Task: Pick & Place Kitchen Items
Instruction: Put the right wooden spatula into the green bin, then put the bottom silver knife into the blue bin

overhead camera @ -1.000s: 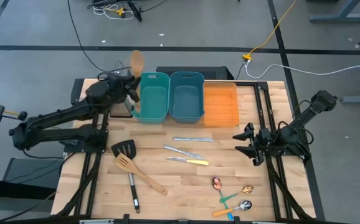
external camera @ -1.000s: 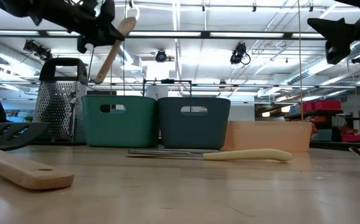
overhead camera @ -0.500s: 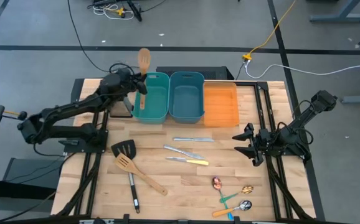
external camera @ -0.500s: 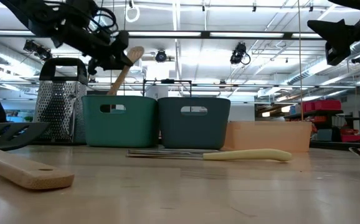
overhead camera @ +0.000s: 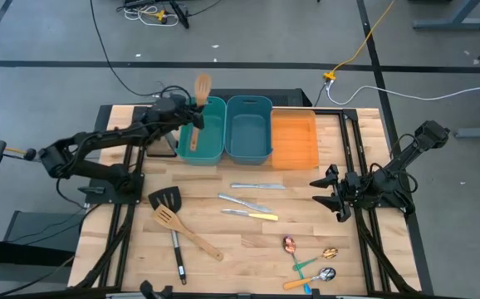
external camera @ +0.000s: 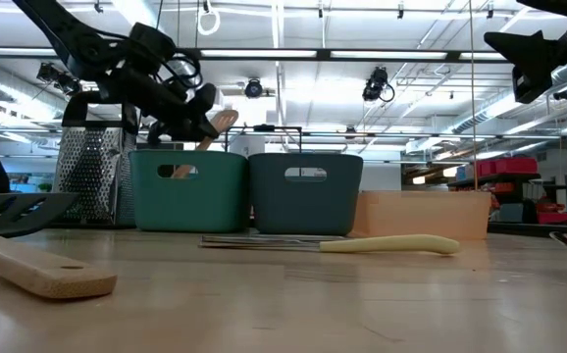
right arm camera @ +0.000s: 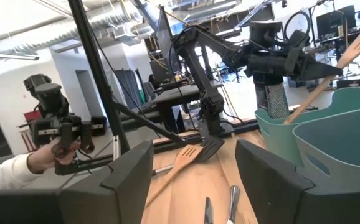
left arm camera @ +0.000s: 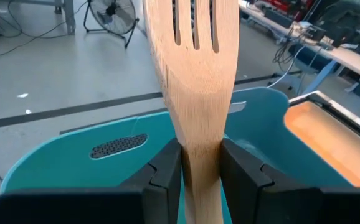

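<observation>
My left gripper (overhead camera: 188,115) is shut on a light wooden slotted spatula (overhead camera: 198,108) over the teal bin (overhead camera: 215,149) at the far left. The spatula's slotted head (left arm camera: 195,28) points up, and its handle runs down into the bin. My right gripper (overhead camera: 327,190) waits open at the table's right side, holding nothing. On the table lie a black turner (overhead camera: 166,199), a second wooden spatula (overhead camera: 187,233), three knives (overhead camera: 242,202), one yellow-handled (overhead camera: 253,215), and small spoons (overhead camera: 291,244). My left gripper pinches the spatula's neck (left arm camera: 202,158), just below the slotted head, between its two fingers (left arm camera: 169,171). The fingers come nearly level from the table's left, slanting a little downward, and lie across the spatula. The spatula is tilted, head up, with its handle's lower end (external camera: 180,169) inside the teal bin.
A darker blue bin (overhead camera: 249,129) and an orange bin (overhead camera: 294,139) stand in a row to the right of the teal one. A metal grater (external camera: 92,162) stands left of the bins. Bare wood lies between the bins and the utensils.
My left gripper has gone down and toward the table's right edge, from beside the teal bin to over it, tipping forward. The spatula has come with it, head still up, and its handle end has sunk into the teal bin.
</observation>
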{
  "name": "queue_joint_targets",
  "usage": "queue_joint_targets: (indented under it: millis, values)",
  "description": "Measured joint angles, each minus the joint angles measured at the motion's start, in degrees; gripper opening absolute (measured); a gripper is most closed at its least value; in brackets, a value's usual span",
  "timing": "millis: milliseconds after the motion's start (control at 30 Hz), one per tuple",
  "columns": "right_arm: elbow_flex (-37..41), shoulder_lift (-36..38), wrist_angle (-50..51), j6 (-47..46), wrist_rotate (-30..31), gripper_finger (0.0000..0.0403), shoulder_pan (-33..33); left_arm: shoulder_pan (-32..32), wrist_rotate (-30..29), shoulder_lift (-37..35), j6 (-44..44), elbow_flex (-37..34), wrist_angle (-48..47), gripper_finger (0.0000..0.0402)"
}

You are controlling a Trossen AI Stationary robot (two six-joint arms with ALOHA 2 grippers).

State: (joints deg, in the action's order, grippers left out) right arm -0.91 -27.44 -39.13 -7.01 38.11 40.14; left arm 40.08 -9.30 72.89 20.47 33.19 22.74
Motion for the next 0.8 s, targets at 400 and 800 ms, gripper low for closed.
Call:
queue_joint_targets:
  millis: [400, 800]
  values:
    - [-0.01, -0.02, 0.05, 0.0, 0.0, 0.024, -0.01, -0.01, -0.02, 0.3, 0.37, 0.0, -0.08, 0.011]
    - [-0.02, -0.02, 0.07, 0.0, 0.0, 0.024, 0.0, -0.01, -1.14, 0.3, 0.12, 0.0, -0.33, 0.013]
